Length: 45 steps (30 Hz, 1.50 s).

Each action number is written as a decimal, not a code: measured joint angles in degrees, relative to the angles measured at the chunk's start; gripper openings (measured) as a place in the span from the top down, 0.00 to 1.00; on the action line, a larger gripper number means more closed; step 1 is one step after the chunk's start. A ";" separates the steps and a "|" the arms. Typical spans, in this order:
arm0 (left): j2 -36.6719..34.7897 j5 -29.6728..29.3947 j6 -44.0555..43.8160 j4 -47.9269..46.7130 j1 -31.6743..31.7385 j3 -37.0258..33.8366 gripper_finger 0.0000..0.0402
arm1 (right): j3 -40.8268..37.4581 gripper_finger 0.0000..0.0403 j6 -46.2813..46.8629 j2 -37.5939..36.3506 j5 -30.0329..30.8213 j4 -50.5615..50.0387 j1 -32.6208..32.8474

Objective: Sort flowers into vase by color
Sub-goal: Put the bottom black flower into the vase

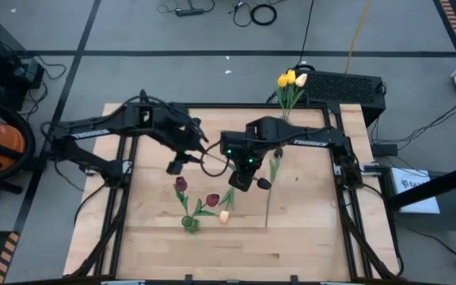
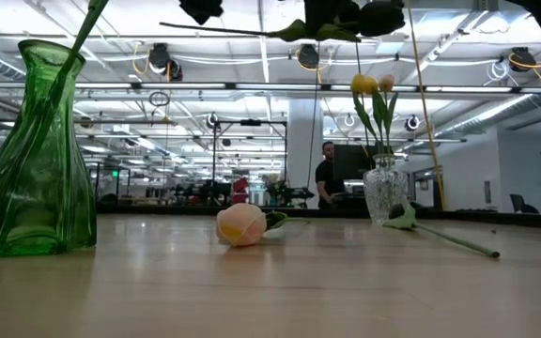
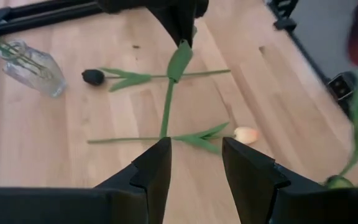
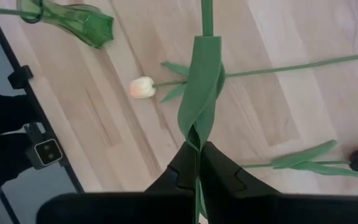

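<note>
Nearest the front edge, the green vase [image 1: 190,224] stands with two dark red tulips [image 1: 181,184] in it, and the peach tulip [image 2: 241,225] lies flat on the table [image 1: 307,245] just beside it. Mid-table, the right gripper [image 4: 198,163] is clamped on a green stem [image 4: 201,93] held above the wood (near-black flower head just beside the gripper), while the left gripper [image 3: 196,163] hovers nearby, fingers apart, holding nothing. Farther back lies another near-black tulip [image 3: 94,76], and at the far edge the clear vase [image 2: 384,191] holds yellow tulips [image 1: 289,78].
</note>
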 joint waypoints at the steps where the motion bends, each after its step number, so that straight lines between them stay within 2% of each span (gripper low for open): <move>1: 0.62 -0.85 -0.05 0.29 -0.53 0.00 0.62 | 0.00 1.00 -0.04 0.00 0.01 -0.04 0.07; 11: 3.20 -7.17 -0.25 3.16 -3.16 -0.02 0.62 | -0.01 1.00 -1.27 -0.02 0.93 -0.05 1.05; 34: 5.57 -7.45 -0.68 1.23 -4.78 0.00 0.63 | -0.02 1.00 -3.07 -0.02 1.17 4.34 2.29; 39: 5.51 -7.47 -0.83 1.17 -4.93 0.00 0.72 | -0.02 1.00 -3.07 -0.02 1.18 4.60 2.27; 45: 5.51 -7.45 -0.83 1.12 -4.94 0.00 0.96 | -0.02 1.00 -2.55 -0.02 1.30 4.75 2.22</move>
